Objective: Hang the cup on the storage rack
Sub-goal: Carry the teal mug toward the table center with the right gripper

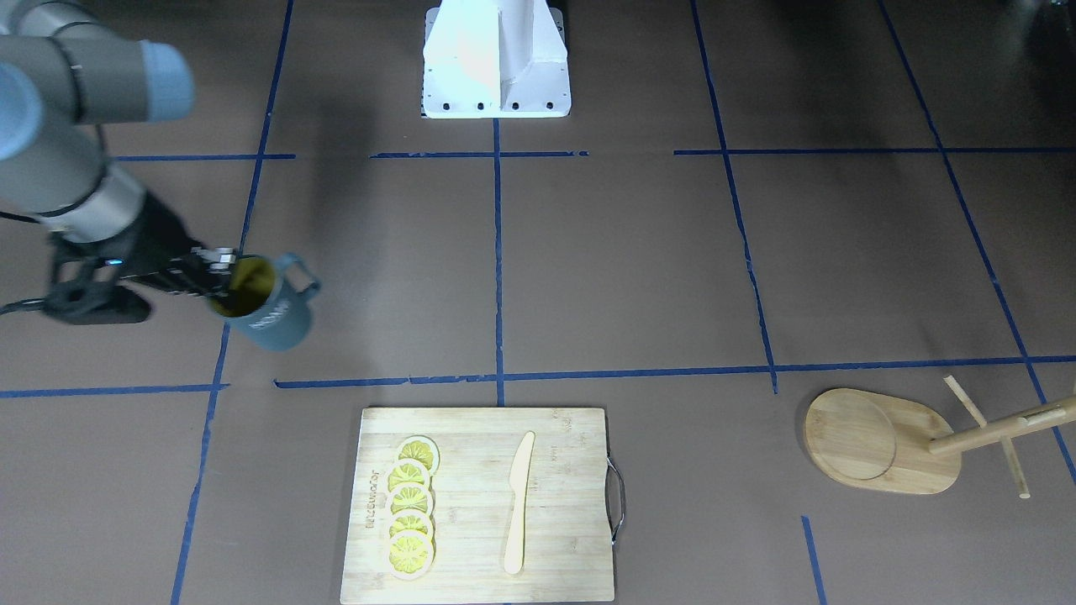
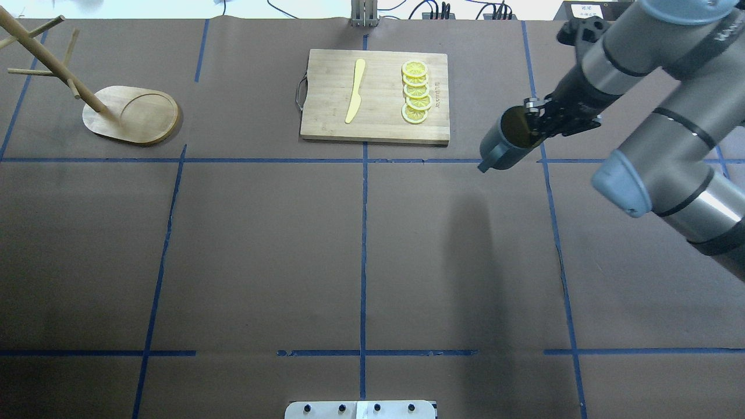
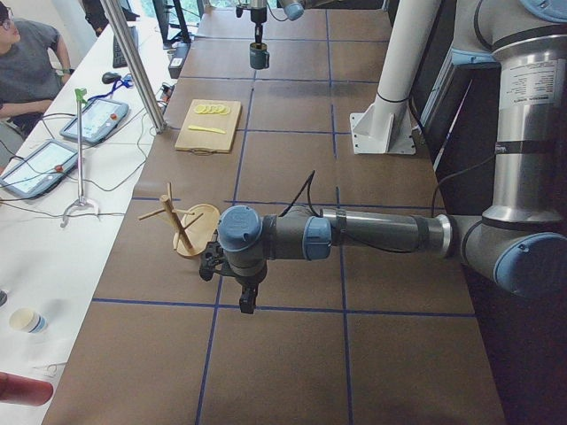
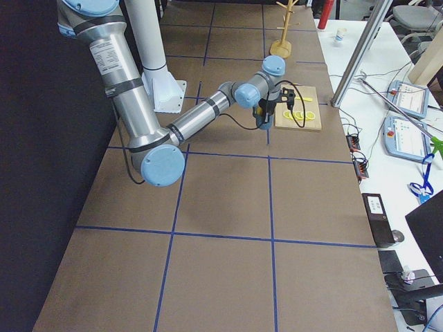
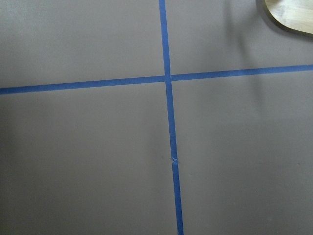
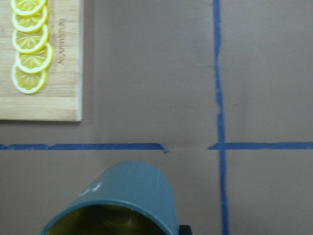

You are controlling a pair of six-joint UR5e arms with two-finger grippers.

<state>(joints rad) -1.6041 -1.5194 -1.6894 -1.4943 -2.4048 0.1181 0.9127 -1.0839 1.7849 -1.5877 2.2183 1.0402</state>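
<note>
The dark blue-grey cup (image 2: pixel 505 144) with its yellow inside hangs from my right gripper (image 2: pixel 536 121), which is shut on its rim. It is to the right of the cutting board, and its handle (image 2: pixel 486 165) points toward the table's middle. The cup also shows in the front view (image 1: pixel 271 313) and the right wrist view (image 6: pixel 124 193). The wooden storage rack (image 2: pixel 131 113) stands at the far left of the table, with no cup on its pegs (image 2: pixel 41 52). My left gripper (image 3: pixel 244 299) hovers near the rack (image 3: pixel 182 226); I cannot tell whether it is open or shut.
A bamboo cutting board (image 2: pixel 378 125) lies at the far middle of the table with several lemon slices (image 2: pixel 416 93) and a wooden knife (image 2: pixel 355 90) on it. Blue tape lines grid the brown table. The edge of the rack's base (image 5: pixel 288 17) shows in the left wrist view.
</note>
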